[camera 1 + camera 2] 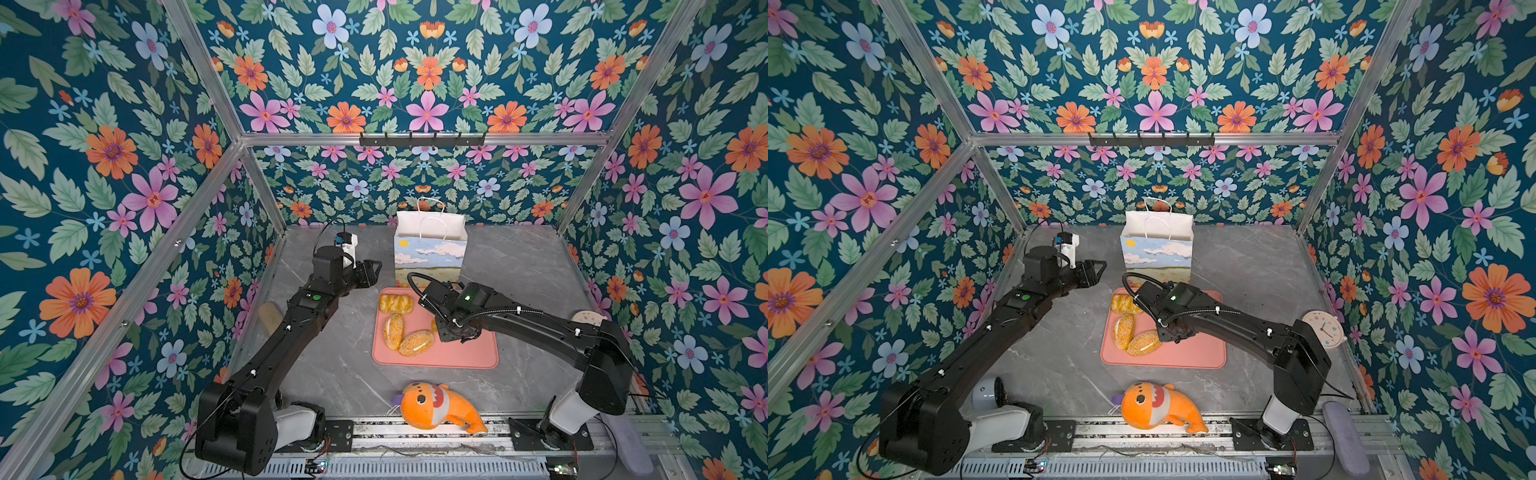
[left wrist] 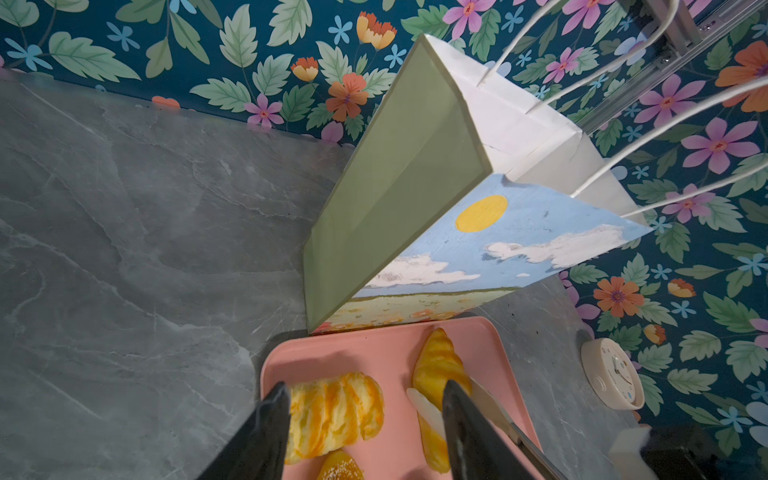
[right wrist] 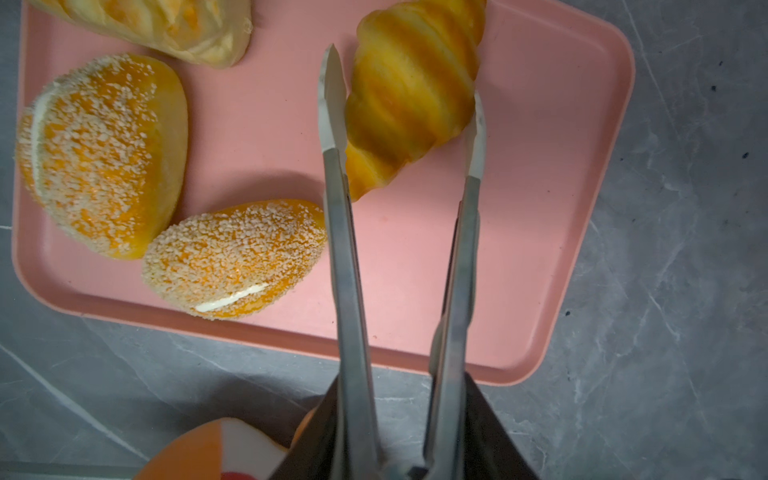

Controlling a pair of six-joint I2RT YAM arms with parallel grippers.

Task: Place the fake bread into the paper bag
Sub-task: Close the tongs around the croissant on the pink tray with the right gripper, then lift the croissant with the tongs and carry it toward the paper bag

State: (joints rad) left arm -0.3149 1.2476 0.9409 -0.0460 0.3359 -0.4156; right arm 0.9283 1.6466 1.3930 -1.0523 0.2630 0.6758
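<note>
A pink tray [image 1: 457,357] holds the fake bread: a braided bun [image 1: 395,303], two sesame rolls [image 1: 393,331] [image 1: 416,343] and a striped croissant [image 3: 411,91]. In both top views my right arm hides most of the croissant. My right gripper [image 3: 401,399] [image 1: 455,332] is shut on metal tongs [image 3: 345,257], and their two tips lie against either side of the croissant. The paper bag [image 1: 430,253] [image 2: 498,232] stands upright and open just behind the tray. My left gripper [image 1: 374,268] [image 2: 365,388] hangs open and empty left of the bag, above the bun.
An orange plush fish [image 1: 436,409] lies at the front edge. A tan oblong block [image 1: 270,318] sits by the left wall behind my left arm. A small clock [image 1: 1323,328] stands by the right wall, with a purple case [image 1: 1345,436] at the front right.
</note>
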